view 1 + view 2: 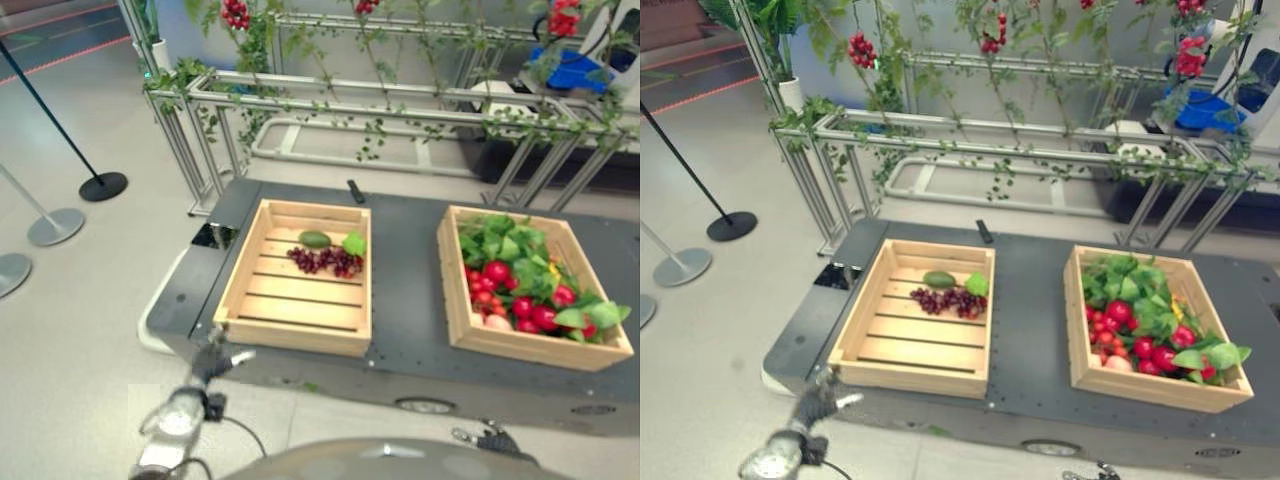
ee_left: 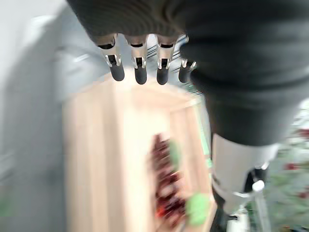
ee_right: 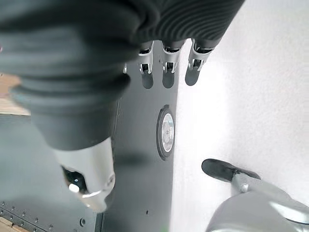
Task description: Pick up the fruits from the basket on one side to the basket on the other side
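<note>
On the floor at the far left stand stanchion posts with round bases (image 1: 102, 186), well apart from the dark platform (image 1: 405, 290) that carries both crates. The left hand (image 1: 222, 357) hovers fairly high above the platform's near left edge, just short of the near left corner of the left crate (image 1: 240, 295); in its own wrist view its fingers (image 2: 140, 75) hang straight and relaxed above that crate, grasping nothing. The left crate is a pale slatted wooden box, mostly bare, with fruit gathered near its far right corner: a green avocado (image 1: 314, 239), a green leafy piece (image 1: 354, 244) just beside it on the right, and a bunch of dark red grapes (image 1: 326, 261) lying in front of both, touching or nearly touching them. A small black remote-like object (image 1: 355, 190) lies on the platform just beyond this crate. To the right, separated by a strip of bare platform, the right crate (image 1: 455, 300) is piled with green leaves (image 1: 505, 240) toward the back and red fruits (image 1: 497, 272) toward the front and left. Behind the platform runs a metal frame (image 1: 330, 95) wound with green vines and red berry clusters (image 1: 235, 14). The right hand (image 3: 168, 75) is low by the platform's near side above the pale floor, its fingers straight and released, holding nothing
</note>
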